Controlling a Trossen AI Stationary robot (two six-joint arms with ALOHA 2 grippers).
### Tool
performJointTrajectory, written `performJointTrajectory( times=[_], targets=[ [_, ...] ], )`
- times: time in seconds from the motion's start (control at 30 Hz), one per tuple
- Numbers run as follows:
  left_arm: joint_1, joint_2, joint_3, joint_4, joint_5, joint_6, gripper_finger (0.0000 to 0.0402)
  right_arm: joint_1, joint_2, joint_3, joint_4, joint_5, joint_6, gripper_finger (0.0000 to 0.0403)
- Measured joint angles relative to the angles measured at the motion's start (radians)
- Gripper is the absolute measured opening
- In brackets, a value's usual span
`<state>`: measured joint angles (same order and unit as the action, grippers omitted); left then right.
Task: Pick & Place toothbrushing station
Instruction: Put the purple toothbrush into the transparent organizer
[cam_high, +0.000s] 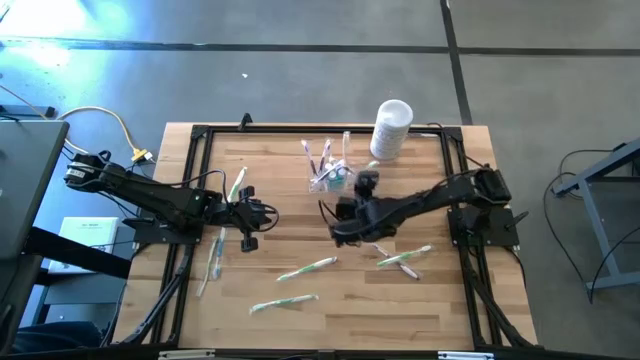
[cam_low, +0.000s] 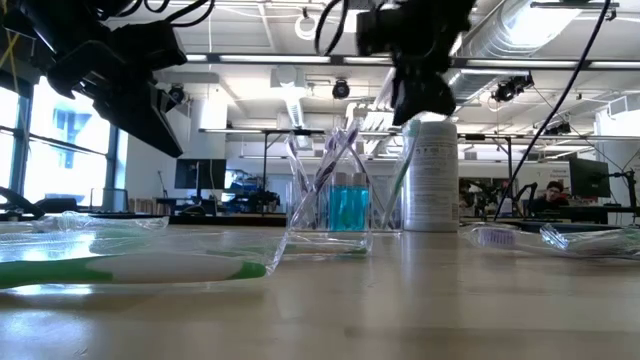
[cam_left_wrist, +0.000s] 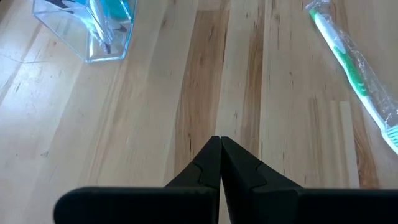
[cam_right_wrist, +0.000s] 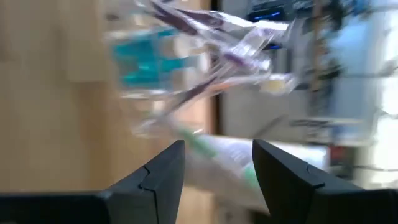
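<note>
1. My right gripper has its fingers spread with nothing between them. It hangs above the table, just short of the toothbrushing station.
2. Through the gap I see a wrapped toothbrush leaning out of the clear holder toward me, with the blue insert behind it.
3. The station stands upright toward the back of the table, wrapped purple brushes rising from its compartments. The white container stands near it, on my right arm's side.
4. My left gripper is pressed together and waits apart from the station, over bare wood.
5. More wrapped brushes lie flat nearer the front edge, one green-handled.
6. I judge this the retreat. Next I must cleanly pinch another of the brushes lying on the table.
</note>
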<state>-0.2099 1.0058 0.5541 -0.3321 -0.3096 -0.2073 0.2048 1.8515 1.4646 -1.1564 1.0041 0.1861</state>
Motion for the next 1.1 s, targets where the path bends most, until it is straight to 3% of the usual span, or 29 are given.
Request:
performJointTrajectory(
  times=[0.1,0.2,0.3,0.37,0.47,0.6,0.97,1.1],
  targets=[
    [0.000,0.000,0.000,0.000,0.000,0.000,0.0001,0.035,-0.048,0.000,-0.093,-0.194,0.222,0.0181],
    [0.000,0.000,0.000,0.000,0.000,0.000,0.0001,0.055,-0.103,-0.002,-0.147,-0.471,0.414,0.0181],
    [0.000,-0.001,0.000,0.002,0.000,0.000,0.0001,0.075,-0.142,-0.006,-0.148,-0.700,0.505,0.0181],
    [0.000,-0.001,0.000,0.001,0.001,0.001,0.0001,0.098,-0.152,-0.007,-0.142,-0.783,0.519,0.0181],
    [0.000,-0.001,0.000,0.001,0.001,0.003,0.0001,0.135,-0.155,-0.008,-0.113,-0.828,0.514,0.0181],
    [0.000,-0.001,-0.001,0.000,0.004,0.021,0.0001,0.183,-0.145,-0.033,-0.019,-0.780,0.508,0.0181],
    [0.000,-0.001,-0.001,0.002,0.004,0.112,0.0001,0.208,-0.143,-0.213,-0.022,-0.960,0.605,0.0181],
    [0.000,-0.001,-0.001,0.035,0.004,0.159,0.0001,0.199,-0.143,-0.283,0.062,-0.969,0.605,0.0181]
  ],
)
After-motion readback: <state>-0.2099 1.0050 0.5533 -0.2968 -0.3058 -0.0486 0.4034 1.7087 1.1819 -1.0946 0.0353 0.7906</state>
